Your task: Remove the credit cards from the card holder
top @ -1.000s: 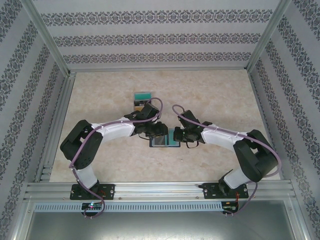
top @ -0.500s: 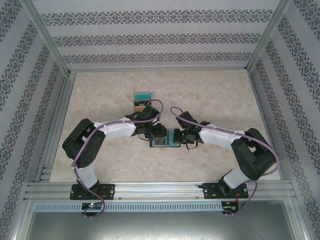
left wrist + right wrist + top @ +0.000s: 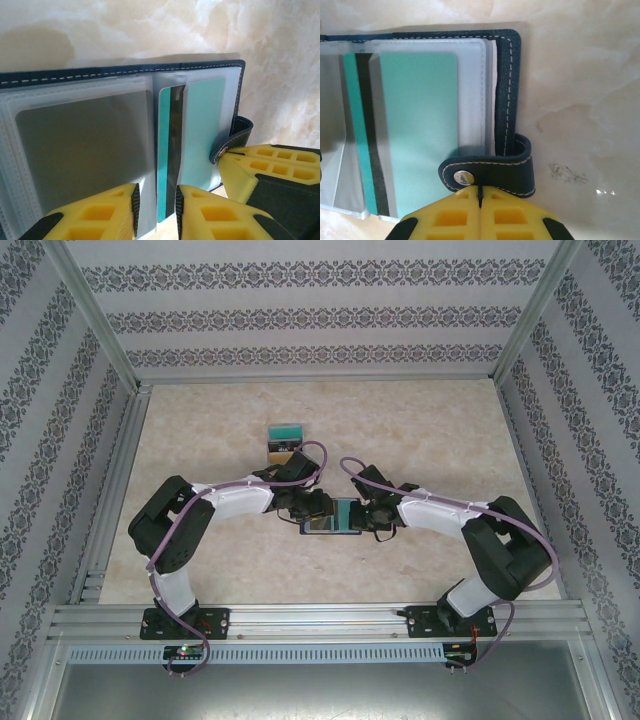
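The navy card holder [image 3: 336, 519] lies open on the table between both grippers. In the left wrist view its left sleeve holds a grey card [image 3: 80, 150]. A teal card [image 3: 164, 150] with a black stripe sticks partly out of the right sleeve. My left gripper [image 3: 156, 212] stands narrowly open, its fingertips either side of that card's near end, nothing clamped. My right gripper [image 3: 480, 192] is shut, tips against the snap tab [image 3: 490, 170] at the holder's right edge [image 3: 507, 90]. That teal card [image 3: 415, 125] shows here too.
A tan box with a teal top [image 3: 285, 439] stands on the table just behind the left gripper [image 3: 312, 508]. The right gripper [image 3: 368, 514] sits close on the holder's other side. Metal frame rails run along the table's sides.
Both grippers have crept slightly closer over the holder and the left jaws have narrowed a touch. The holder has stayed in place.
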### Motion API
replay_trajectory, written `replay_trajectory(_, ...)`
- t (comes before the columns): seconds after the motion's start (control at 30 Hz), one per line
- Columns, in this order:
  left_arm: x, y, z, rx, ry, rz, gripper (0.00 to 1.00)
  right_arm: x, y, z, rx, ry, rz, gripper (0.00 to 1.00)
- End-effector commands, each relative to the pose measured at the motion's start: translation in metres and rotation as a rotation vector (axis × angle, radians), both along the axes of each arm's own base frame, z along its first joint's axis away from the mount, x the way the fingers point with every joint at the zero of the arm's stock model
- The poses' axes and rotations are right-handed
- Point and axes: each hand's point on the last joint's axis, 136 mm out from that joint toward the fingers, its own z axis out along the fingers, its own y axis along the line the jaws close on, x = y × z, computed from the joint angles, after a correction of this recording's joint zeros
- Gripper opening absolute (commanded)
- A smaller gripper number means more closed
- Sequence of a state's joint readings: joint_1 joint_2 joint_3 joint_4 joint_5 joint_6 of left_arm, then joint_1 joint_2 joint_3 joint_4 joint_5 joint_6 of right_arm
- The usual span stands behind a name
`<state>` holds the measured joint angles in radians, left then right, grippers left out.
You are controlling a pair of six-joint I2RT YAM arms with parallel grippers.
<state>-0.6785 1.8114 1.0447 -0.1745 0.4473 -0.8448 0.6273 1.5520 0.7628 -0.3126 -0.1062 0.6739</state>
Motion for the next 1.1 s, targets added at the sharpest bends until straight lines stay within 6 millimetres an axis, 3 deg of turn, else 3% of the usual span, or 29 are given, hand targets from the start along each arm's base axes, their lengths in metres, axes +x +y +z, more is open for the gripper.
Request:
replay_trajectory(0.0, -0.001, 0.003, -0.006, -0.007, 0.026, 0.005, 0.28, -0.002, 0.014, -0.005, 0.013, 0.016, 0.034, 0.07)
replay_trajectory(0.43, -0.005, 0.010, -0.019, 0.046, 0.065, 0.016, 0.28, -0.006, 0.017, -0.008, 0.010, 0.020, 0.038, 0.07)
replay_trajectory(0.8, -0.001, 0.025, -0.009, 0.111, 0.012, 0.043, 0.29, -0.006, 0.018, -0.010, 0.006, 0.026, 0.037, 0.07)
replay_trajectory(1.07, -0.003, 0.014, -0.019, 0.078, 0.053, 0.015, 0.29, -0.006, 0.019, -0.011, 0.007, 0.029, 0.043, 0.07)
